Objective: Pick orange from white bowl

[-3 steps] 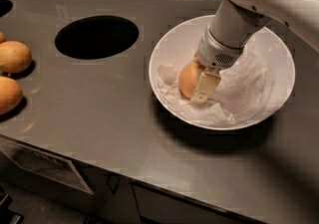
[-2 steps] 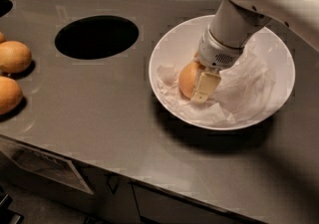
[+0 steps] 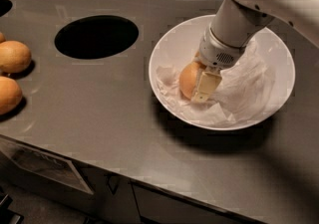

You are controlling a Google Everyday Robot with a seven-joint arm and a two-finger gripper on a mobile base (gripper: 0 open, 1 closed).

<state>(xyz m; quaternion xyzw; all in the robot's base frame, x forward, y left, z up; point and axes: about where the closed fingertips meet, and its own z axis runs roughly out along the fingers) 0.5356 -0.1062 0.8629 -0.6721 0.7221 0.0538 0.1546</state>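
The white bowl (image 3: 174, 44) sits on the grey counter at the right, lined with crumpled white paper (image 3: 244, 83). The orange (image 3: 187, 79) lies in the bowl's left half on the paper. My gripper (image 3: 197, 87) reaches down into the bowl from the upper right and is closed around the orange. One pale finger (image 3: 206, 85) lies against the orange's right front side. The other finger is hidden behind the fruit. The orange still rests low in the bowl.
A round black hole (image 3: 96, 36) is cut in the counter left of the bowl. Three yellower-orange fruits (image 3: 14, 56) (image 3: 7, 94) lie at the left edge. The counter's front edge runs along the bottom, with a dark tiled wall behind.
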